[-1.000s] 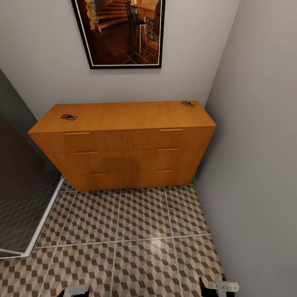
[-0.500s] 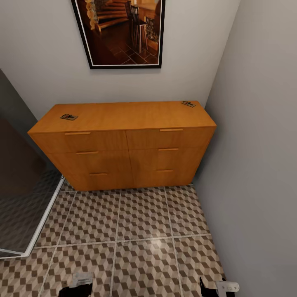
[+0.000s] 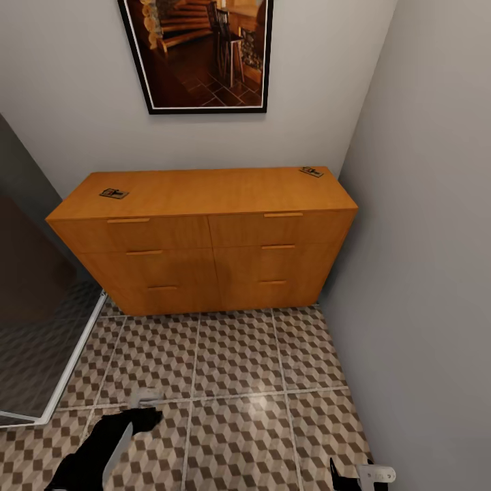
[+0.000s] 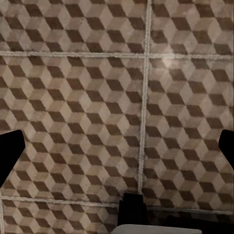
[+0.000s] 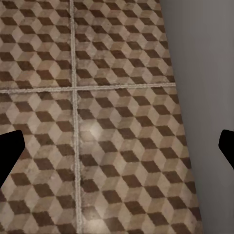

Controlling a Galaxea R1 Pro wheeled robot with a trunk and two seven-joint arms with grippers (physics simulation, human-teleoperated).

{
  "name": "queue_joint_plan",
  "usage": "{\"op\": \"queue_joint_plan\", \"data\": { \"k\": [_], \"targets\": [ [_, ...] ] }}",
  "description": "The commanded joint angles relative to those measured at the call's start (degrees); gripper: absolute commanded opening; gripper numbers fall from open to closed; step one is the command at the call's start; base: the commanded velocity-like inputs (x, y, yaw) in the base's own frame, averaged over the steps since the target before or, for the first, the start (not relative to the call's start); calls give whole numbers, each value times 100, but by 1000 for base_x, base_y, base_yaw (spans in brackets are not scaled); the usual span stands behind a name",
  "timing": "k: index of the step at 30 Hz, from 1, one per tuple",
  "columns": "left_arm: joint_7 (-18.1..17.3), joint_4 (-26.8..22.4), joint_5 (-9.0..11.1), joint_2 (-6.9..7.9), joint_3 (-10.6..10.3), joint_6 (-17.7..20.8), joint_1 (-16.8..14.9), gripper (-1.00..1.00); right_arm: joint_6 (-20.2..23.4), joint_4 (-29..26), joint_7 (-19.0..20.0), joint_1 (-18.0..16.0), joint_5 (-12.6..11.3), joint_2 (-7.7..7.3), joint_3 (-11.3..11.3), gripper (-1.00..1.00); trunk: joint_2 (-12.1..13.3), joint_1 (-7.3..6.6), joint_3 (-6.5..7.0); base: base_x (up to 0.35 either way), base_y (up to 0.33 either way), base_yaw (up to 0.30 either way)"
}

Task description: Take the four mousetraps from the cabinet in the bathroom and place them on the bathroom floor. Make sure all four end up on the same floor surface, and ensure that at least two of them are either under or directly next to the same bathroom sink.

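Cabinet (image 3: 204, 232): against the far wall, under a framed picture (image 3: 201, 51); all drawer fronts shut, so contents hidden, impossible to say whether more traps inside.
Left mousetrap (image 3: 114, 194): flat on the cabinet top, near the far-left corner.
Right mousetrap (image 3: 311, 172): flat on the cabinet top, at the far-right corner, close to the grey side wall (image 3: 423, 239).
Other two mousetraps: not to be found in these views.
Bathroom floor (image 3: 232, 382): cube-pattern tiles between robot and cabinet; no trap on it here.
Left gripper (image 3: 140, 416): raised over the near-left floor, well apart from the cabinet; jaws apart and holding nothing, as seen in the left wrist view.
Right gripper (image 3: 354, 475): low at the near-right edge; jaws apart, nothing between them, tiles below.
Risk, left trap: tiny and flat, probably easy to push along the smooth top instead of pinching it.
Risk, right trap: so near the side wall, likely little room for an arm; possible bump against the wall.
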Motion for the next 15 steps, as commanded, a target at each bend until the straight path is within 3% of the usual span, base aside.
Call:
{"op": "queue_joint_plan", "data": {
  "k": [1, 5, 15],
  "targets": [
    [21, -164, 33, -1, -2, 154, 1, 100, -15, 3, -11, -3, -54, 0, 53, 100, -2, 0, -4, 0, 0, 0],
    [23, -727, 36, -29, -5, 567, 1, 100, -15, 3, -11, -3, -54, 2, 53, 100, -2, 0, -4, 0, 0, 0],
    [24, -1589, 37, -82, -15, 1147, 1, 100, -9, 3, -11, -3, -54, 11, 53, 100, -2, 0, -4, 0, 0, 0]
  ]
}}
